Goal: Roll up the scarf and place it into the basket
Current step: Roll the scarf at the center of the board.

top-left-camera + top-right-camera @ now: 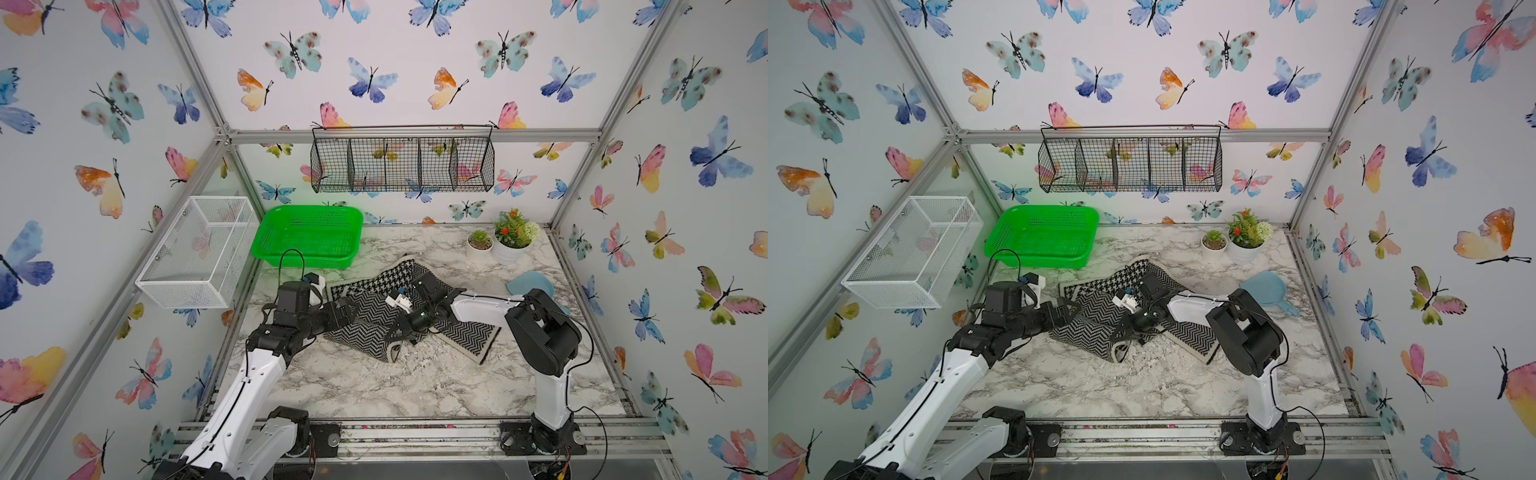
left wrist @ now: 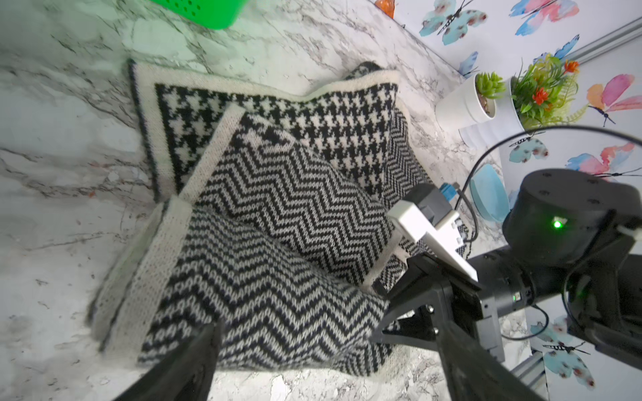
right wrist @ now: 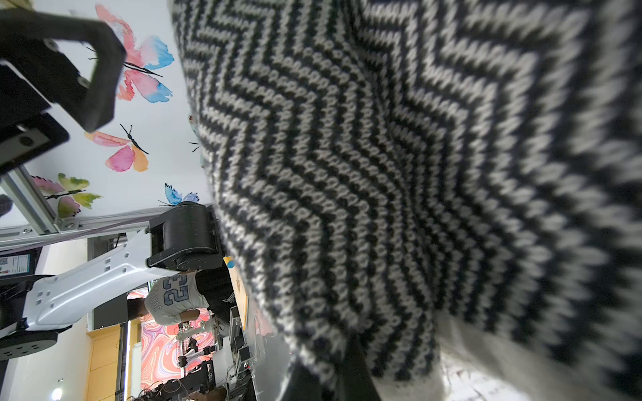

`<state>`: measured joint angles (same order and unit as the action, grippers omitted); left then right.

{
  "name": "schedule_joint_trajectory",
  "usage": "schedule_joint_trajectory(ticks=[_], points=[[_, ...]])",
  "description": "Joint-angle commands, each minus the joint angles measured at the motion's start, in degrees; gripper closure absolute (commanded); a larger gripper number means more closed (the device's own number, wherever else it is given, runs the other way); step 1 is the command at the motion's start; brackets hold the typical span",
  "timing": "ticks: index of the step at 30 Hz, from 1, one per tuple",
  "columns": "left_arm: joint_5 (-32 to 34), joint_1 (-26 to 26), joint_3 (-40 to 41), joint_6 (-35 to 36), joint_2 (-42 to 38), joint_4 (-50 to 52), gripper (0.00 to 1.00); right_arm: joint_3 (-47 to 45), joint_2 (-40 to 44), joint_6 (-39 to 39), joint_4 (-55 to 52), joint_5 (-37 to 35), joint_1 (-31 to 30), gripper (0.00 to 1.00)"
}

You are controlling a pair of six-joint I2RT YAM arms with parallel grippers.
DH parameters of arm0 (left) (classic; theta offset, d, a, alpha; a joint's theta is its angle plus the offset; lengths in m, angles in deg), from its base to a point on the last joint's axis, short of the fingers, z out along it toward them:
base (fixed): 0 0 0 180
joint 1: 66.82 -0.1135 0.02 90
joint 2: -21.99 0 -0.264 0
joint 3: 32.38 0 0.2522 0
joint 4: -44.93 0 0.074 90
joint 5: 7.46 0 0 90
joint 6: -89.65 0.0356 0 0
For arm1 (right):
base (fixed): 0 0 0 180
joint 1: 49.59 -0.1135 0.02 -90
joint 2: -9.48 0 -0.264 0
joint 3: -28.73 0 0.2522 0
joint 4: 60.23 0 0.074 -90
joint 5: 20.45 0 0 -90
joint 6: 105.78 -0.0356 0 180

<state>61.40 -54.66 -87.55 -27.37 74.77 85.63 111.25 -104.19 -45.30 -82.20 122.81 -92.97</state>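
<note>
The scarf (image 1: 368,318) lies partly folded on the marble table (image 1: 374,386), apart from the green basket (image 1: 307,239). Left gripper (image 1: 348,309): jaws spread wide above the scarf. Right gripper (image 1: 397,334): clamped on a scarf fold.

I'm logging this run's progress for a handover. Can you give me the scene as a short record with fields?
scarf: black-and-white knit, folded over in loose layers on the marble table
basket: green, empty, at the table's back left corner
left pincer: open, jaws above the scarf
right pincer: shut on the scarf's zigzag part
progress: scarf not yet in basket
</note>
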Motion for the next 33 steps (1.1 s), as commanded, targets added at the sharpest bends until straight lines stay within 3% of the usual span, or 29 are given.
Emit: schedule_joint_trajectory(ticks=[1, 16, 22, 26, 31, 32, 33], points=[[-3.18, 0.64, 2.55, -1.04, -2.04, -2.94, 0.02, -0.96, -1.7, -0.12, 0.78, 0.36, 1.42, 0.97], [-12.65, 1.2, 8.33, -6.64, 5.79, -20.96, 0.02, -1.02, -3.53, 1.08, -0.58, -2.64, 2.48, 0.95], [-9.89, 1.19, 9.56, -8.38, 7.74, -24.94, 0.02, 1.27, -4.11, 3.1, -3.21, -5.94, 2.5, 0.92], [-7.14, 1.11, 9.43, -8.71, 12.97, -26.31, 0.02, 0.97, -0.55, 5.27, -5.04, -11.67, 2.46, 0.72], [-7.66, 1.04, 7.9, -8.55, 20.66, -27.35, 0.02, -1.43, 7.2, 6.74, -4.77, -17.51, 2.2, 0.56], [-7.85, 1.03, 7.67, -8.65, 21.59, -27.55, 0.02, -1.68, 9.15, 7.51, -5.31, -19.12, 2.03, 0.47], [-7.86, 1.09, 7.34, -8.65, 22.19, -27.55, 0.02, -1.77, 10.69, 8.39, -6.06, -20.76, 1.7, 0.45]])
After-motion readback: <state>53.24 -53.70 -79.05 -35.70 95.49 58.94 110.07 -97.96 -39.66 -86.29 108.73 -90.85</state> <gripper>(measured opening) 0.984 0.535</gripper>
